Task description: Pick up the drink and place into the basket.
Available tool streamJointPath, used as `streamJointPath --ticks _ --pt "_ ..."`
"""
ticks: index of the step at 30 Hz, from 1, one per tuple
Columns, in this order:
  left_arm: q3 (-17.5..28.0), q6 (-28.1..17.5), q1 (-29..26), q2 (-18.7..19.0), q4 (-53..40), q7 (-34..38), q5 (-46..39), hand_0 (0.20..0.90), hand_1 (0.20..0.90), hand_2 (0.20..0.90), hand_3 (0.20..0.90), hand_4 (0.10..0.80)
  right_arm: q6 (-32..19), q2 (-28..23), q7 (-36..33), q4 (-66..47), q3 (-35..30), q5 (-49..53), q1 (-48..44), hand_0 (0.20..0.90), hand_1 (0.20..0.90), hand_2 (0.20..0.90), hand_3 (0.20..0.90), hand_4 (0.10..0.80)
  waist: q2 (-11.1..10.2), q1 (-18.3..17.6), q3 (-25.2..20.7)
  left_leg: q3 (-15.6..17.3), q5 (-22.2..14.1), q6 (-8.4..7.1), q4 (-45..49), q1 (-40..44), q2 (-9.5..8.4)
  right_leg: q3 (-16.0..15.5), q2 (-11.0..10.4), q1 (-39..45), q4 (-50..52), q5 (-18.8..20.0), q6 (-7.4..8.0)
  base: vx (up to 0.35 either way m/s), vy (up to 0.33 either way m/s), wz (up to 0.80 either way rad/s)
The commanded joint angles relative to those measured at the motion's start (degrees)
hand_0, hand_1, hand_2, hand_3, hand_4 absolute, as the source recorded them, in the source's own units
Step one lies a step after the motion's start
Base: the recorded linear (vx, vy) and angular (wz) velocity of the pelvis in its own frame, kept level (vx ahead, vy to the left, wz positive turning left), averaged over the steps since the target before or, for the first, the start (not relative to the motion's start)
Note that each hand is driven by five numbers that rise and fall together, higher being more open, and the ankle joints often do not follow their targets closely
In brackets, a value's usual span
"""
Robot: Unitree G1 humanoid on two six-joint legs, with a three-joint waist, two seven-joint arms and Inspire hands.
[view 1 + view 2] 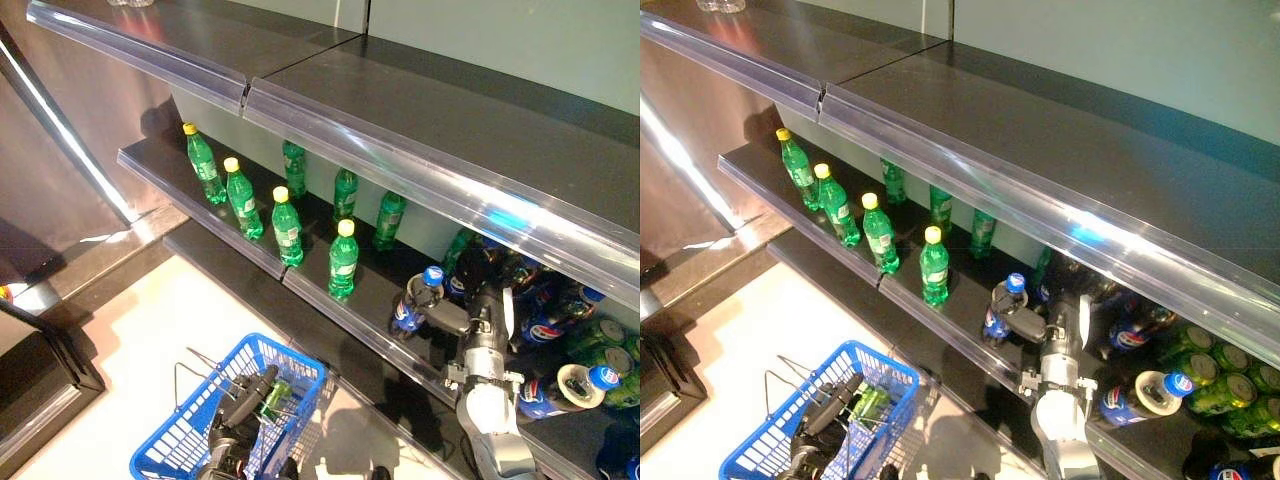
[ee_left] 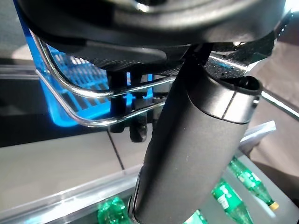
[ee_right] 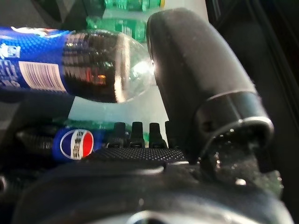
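**Reaching for a cola bottle on the shelf**

The right hand (image 1: 470,318) is at the cola bottle (image 1: 416,300) on the low shelf (image 1: 330,310); its fingers look straight, thumb beside the bottle, not yet closed on it. The bottle looks full, so probably heavy, smooth and slippery; best held round its middle. The left hand (image 1: 245,400) curls round the wire handle of the blue basket (image 1: 170,445); a green bottle (image 1: 275,398) lies inside.

Bottles (image 1: 545,320) crowded around right hand (image 1: 478,300)
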Motion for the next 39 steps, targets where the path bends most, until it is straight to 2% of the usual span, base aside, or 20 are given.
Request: streamJointPath --ticks 1,21,26,39 --pt "0.7 -6.4 -5.5 3.9 -13.4 -7.7 4.4 0.300 0.300 0.300 0.200 0.100 -3.7 0.1 0.9 -2.2 -1.1 1.3 -2.1 0.900 0.900 0.900 0.900 0.800 -0.4 2.1 -2.1 -4.8 -1.3 -2.75 4.1 -1.4 4.71 -3.0 -9.0 -5.0 2.8 7.9 5.03 0.041 -0.010 0.03" --pt "0.4 -5.6 -4.3 4.4 -13.5 -8.0 4.5 0.300 0.300 0.300 0.200 0.100 -2.7 0.8 0.0 3.2 -0.6 2.9 -1.0 0.900 0.900 0.900 0.900 0.800 -0.1 2.4 0.0 -5.3 -2.1 -2.90 7.1 -2.8 4.78 -2.6 -10.0 -6.1 4.3 8.3 5.87 0.030 -0.005 0.03" --pt "-0.3 -5.5 -4.8 4.4 -12.8 -8.4 4.7 0.300 0.300 0.300 0.200 0.100 -3.1 1.7 0.0 7.4 -0.3 3.9 -2.7 0.900 0.900 0.900 0.900 0.800 0.0 2.8 0.8 -5.8 -2.3 -2.95 8.1 -3.3 4.83 -2.7 -10.1 -6.1 4.4 8.4 5.80 0.000 0.000 0.00" --pt "-1.4 -4.7 -4.1 4.7 -12.9 -8.1 5.4 0.300 0.300 0.300 0.200 0.100 -4.3 2.2 -2.4 9.2 -1.9 4.3 -5.4 0.900 0.900 0.900 0.900 0.800 0.1 4.2 1.8 -7.2 -2.5 -3.24 10.1 -4.0 4.85 -3.5 -10.3 -5.3 4.6 8.6 5.81 0.029 -0.007 0.02"
